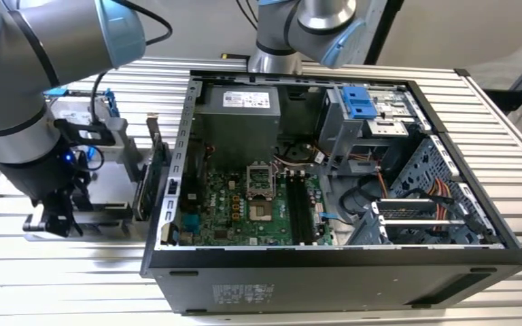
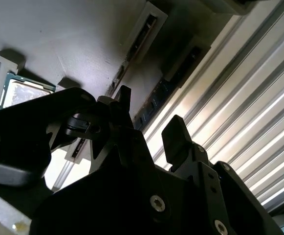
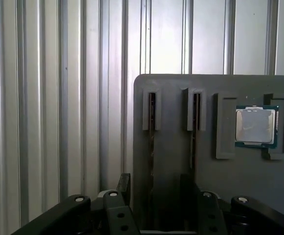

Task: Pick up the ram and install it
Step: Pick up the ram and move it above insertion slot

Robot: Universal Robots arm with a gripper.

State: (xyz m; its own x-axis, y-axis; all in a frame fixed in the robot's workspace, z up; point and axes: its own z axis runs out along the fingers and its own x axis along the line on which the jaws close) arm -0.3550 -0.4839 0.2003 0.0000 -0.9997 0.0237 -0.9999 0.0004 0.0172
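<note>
1. Writing: the power supply [image 1: 239, 102] inside the case [image 1: 334, 282] carries a white label, and a paler label [image 1: 242, 293] sits on the case's near outer wall. The print on both is too small to read. The CPU [image 3: 256, 126] shows faint marks on its lid, not legible.
2. The gripper [image 1: 54, 226] hangs low over a grey holder [image 1: 107, 210] on the exterior view's left, just outside the case. Its jaws are spread wide and grip nothing.
3. The ram [image 2: 157, 98] stands on edge in one of the holder's slots, a dark strip running between the two fingers [image 2: 177, 134]. In the first wrist view the ram [image 3: 151, 142] lies in the slot farther from the CPU, with the gripper [image 3: 154, 185] astride it. Whether a finger touches it cannot be told.
4. A second slot [image 3: 195, 112] runs parallel, between the ram and the CPU; something thin and dark sits in it, unclear what. The CPU rests in its own recess in the holder.
5. Around: the slatted metal table [image 1: 515, 163] bears everything. The open case shows the green board [image 1: 242, 210] and a blue drive frame [image 1: 361, 102].
6. In the way: a dark card [image 1: 155, 183] stands upright beside the case wall, between the holder and the board. The arm [image 1: 16, 88] hides much of the holder in the exterior view.
</note>
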